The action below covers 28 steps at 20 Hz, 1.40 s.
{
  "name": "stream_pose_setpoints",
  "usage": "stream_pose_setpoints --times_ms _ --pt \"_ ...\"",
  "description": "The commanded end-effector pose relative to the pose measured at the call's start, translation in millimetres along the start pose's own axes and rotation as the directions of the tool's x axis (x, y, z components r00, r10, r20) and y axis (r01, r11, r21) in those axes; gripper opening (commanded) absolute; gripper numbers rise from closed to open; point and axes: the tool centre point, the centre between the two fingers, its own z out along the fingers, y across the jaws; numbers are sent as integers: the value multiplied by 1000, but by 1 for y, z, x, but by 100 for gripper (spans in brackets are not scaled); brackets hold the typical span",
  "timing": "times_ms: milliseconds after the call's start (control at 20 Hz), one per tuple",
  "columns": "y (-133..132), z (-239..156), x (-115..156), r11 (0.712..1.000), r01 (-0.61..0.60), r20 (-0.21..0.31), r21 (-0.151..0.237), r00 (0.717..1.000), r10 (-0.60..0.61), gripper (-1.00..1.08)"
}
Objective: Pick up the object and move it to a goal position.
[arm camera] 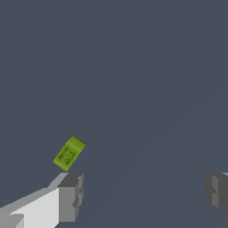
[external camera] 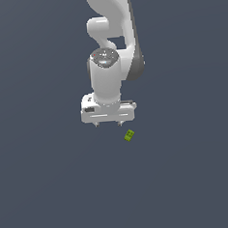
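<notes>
The object is a tiny lime-green block (external camera: 129, 135) with darker marks on its face, lying on the grey floor. It also shows in the wrist view (arm camera: 69, 153), tilted. My white gripper (external camera: 108, 124) hangs above the floor with its fingers pointing down; the block lies just beyond it, toward the exterior view's right and nearer the camera. In the wrist view the gripper (arm camera: 144, 196) is open and empty, its two grey fingertips (arm camera: 71, 196) wide apart. The block lies outside the gap, just past one fingertip.
A flat dark grey floor (external camera: 49, 189) fills both views. The white arm (external camera: 110, 34) rises behind the gripper. No other objects or goal marker show.
</notes>
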Motion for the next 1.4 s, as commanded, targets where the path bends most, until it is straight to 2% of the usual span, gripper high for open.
stream_pose_setpoints --times_ms 0,350,600,1350 --pt "-4 4 -1 1000 -21 1 3 1000 21 100" --pt "-23 21 -3 992 -122 7 14 993 122 100" --pt "-42 40 -7 974 -227 16 23 974 227 100" --pt "-93 89 -25 859 -511 46 29 860 509 100"
